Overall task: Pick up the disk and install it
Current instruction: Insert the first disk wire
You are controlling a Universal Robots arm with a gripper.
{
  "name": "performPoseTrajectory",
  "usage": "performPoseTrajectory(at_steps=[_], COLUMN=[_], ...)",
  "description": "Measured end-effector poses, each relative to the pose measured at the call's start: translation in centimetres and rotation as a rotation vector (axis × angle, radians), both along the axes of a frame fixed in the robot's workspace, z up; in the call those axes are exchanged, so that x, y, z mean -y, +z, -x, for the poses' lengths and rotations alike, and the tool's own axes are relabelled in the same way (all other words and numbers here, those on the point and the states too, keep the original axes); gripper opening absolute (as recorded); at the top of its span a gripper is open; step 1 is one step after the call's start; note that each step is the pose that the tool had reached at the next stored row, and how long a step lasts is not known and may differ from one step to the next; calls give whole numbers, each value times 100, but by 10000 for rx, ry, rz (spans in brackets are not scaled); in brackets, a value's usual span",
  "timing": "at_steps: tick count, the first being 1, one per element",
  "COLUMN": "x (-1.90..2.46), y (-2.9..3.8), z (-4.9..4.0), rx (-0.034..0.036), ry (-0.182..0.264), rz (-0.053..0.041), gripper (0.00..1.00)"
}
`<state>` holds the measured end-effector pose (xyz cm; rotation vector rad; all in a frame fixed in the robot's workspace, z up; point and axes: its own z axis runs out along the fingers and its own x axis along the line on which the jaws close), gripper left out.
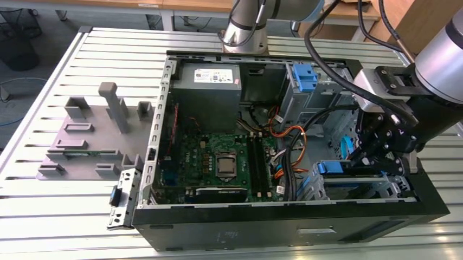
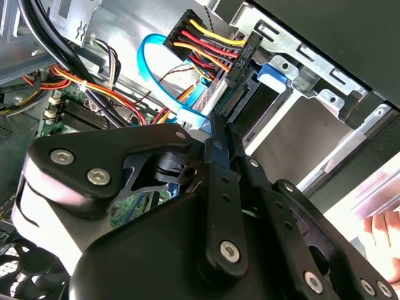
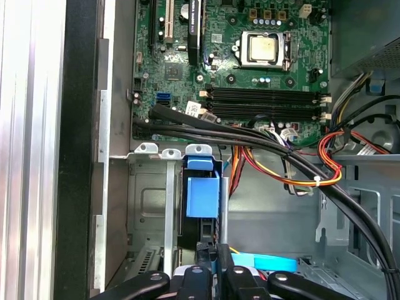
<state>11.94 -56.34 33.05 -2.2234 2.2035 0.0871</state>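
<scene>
We see a polished silver arm tube (image 1: 450, 57) at the exterior view's right edge, joined to a silver-and-black wrist block, with thick black cables (image 1: 318, 46) looping beside it. Our gripper (image 2: 215, 134) is matte black, built of flat linkage plates studded with silver hex screws.

Little print can be read anywhere in these pictures. In the exterior view the power supply (image 1: 208, 76) at the back of the open computer case (image 1: 289, 227) carries a white label (image 1: 214, 75), but its lettering is too small to make out. In the first wrist view the motherboard (image 3: 231, 69) bears fine white markings that cannot be read either.
</scene>
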Motion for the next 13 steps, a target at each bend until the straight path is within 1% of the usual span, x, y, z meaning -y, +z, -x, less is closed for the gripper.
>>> performPoseTrajectory(at_steps=[9, 11, 12, 13], x=[0, 0, 0, 0], y=[-1, -2, -2, -2], z=[0, 0, 0, 0], rx=[-1, 0, -1, 0], ry=[0, 0, 0, 0], rz=[-1, -3, -3, -3], gripper=[16, 17, 24, 24])
